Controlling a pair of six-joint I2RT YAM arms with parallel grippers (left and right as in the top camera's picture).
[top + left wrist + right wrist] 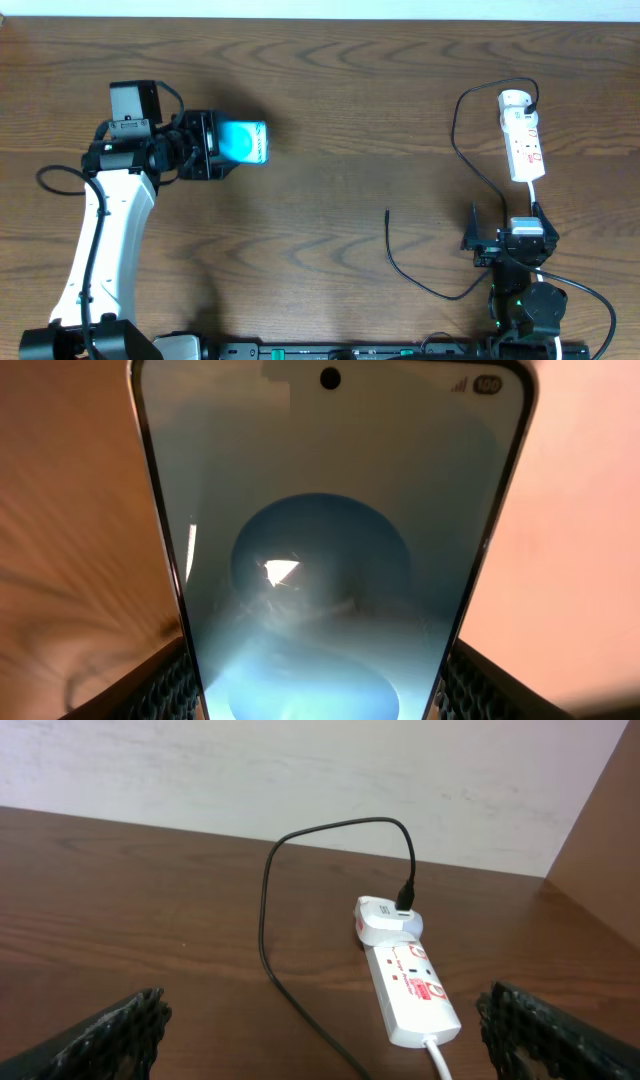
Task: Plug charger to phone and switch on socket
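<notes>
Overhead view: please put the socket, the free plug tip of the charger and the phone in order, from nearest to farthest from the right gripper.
1. The socket, just ahead of the right gripper, at the right side of the table.
2. The charger's free plug tip, lying to the gripper's left.
3. The phone, farthest, at the left side.
</notes>
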